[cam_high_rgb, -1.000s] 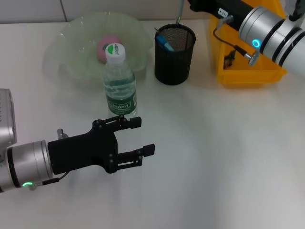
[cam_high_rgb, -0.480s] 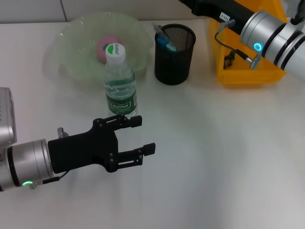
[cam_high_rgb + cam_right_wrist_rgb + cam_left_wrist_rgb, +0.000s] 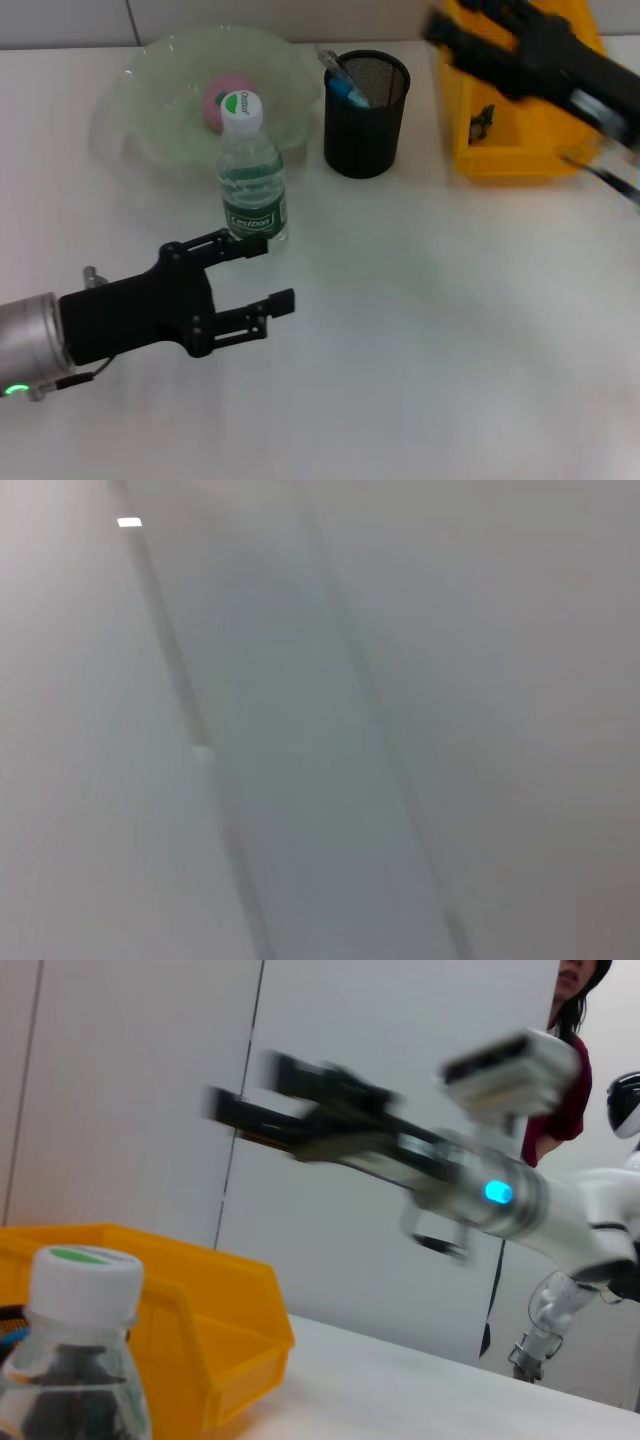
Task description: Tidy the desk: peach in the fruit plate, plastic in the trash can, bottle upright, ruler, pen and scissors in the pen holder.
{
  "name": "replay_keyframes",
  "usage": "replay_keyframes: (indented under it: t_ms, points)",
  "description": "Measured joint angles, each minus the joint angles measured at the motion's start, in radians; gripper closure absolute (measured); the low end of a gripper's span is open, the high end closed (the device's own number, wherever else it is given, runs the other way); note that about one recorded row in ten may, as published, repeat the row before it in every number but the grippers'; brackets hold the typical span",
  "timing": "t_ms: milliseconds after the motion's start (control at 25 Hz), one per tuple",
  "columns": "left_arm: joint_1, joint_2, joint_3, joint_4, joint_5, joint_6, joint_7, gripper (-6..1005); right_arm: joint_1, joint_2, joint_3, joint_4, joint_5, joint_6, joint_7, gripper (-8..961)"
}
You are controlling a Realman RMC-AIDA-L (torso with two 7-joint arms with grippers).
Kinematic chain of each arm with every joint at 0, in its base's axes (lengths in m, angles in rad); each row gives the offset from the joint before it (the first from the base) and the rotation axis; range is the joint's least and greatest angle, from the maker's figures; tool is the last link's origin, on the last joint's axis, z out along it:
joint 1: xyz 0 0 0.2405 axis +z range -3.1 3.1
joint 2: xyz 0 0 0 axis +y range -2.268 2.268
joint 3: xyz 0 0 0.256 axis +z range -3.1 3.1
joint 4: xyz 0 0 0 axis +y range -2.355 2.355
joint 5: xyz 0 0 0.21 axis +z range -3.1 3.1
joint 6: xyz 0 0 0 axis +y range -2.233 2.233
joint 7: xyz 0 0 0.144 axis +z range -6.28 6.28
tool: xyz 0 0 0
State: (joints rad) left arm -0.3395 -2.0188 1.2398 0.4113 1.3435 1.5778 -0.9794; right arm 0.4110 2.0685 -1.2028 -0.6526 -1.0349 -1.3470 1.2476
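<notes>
Here the left gripper [image 3: 270, 272] hovers empty, jaws wide apart, at the upright bottle's [image 3: 251, 177] 6 o'clock; the blurred right gripper [image 3: 470, 30], jaws unreadable, hangs above the yellow bin [image 3: 520, 150].

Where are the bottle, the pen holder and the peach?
bottle [image 3: 252, 190]: head view, on its clear body above the label.
pen holder [image 3: 366, 120]: head view, on its black mesh wall.
peach [image 3: 224, 96]: head view, on its pink top inside the plate.
</notes>
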Motion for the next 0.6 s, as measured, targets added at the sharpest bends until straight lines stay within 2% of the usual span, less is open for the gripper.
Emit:
replay_keyframes:
  t_ms: [40,200,240,280,360,440,600]
  points:
    - [0.007,0.01,-0.01,-0.002,0.0,0.011,-0.004,242,-0.04,-0.009,0.023,-0.019,-0.03,-0.078,0.006,223]
    - [0.023,0.025,-0.019,-0.005,0.001,0.033,-0.014,241,-0.135,-0.048,0.191,0.029,-0.18,-0.369,0.01,147]
    - [0.033,0.033,-0.02,-0.006,0.001,0.05,-0.023,241,-0.154,-0.072,0.29,0.082,-0.297,-0.51,0.003,128]
    - [0.033,0.033,-0.02,-0.006,0.001,0.05,-0.023,241,-0.154,-0.072,0.29,0.082,-0.297,-0.51,0.003,128]
    - [0.039,0.04,-0.016,-0.007,0.002,0.06,-0.03,241,-0.162,-0.092,0.38,0.121,-0.447,-0.637,-0.02,129]
    - [0.041,0.049,-0.011,-0.006,0.026,0.083,-0.043,241,-0.162,-0.101,0.437,0.117,-0.667,-0.738,-0.043,129]
    - [0.029,0.053,-0.016,0.004,0.086,0.114,-0.075,242,-0.156,-0.097,0.448,0.111,-0.77,-0.753,-0.046,129]
